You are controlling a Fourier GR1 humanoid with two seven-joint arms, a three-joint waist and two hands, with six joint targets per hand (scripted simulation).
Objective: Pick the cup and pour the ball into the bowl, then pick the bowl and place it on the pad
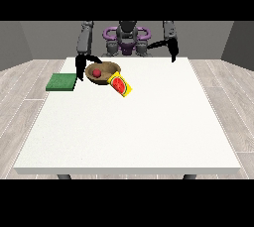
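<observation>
1. A large white table (129,122) stands on a pale plank floor.
2. The hand at the view's left (81,67) sits just beside the brown bowl (106,68); I cannot tell how it is closed.
3. The red ball (97,73) lies in the bowl; the yellow cup (121,85) lies tipped against the bowl's near-right rim.
4. Next, lift the rounded bowl level towards the flat green pad (61,82) on the hand's other side.
5. The hand at the view's right (173,55) hangs far off; its state is unclear.

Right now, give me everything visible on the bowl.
The bowl is brown, round and shallow, wood-like in look, sitting upright at the far side of the white table. A red ball lies inside it, left of centre. A yellow cup with a watermelon print lies tipped against its near-right rim. The green pad lies apart from it, to the view's left. The hand at the view's left is at the bowl's left rim; contact cannot be confirmed.
</observation>
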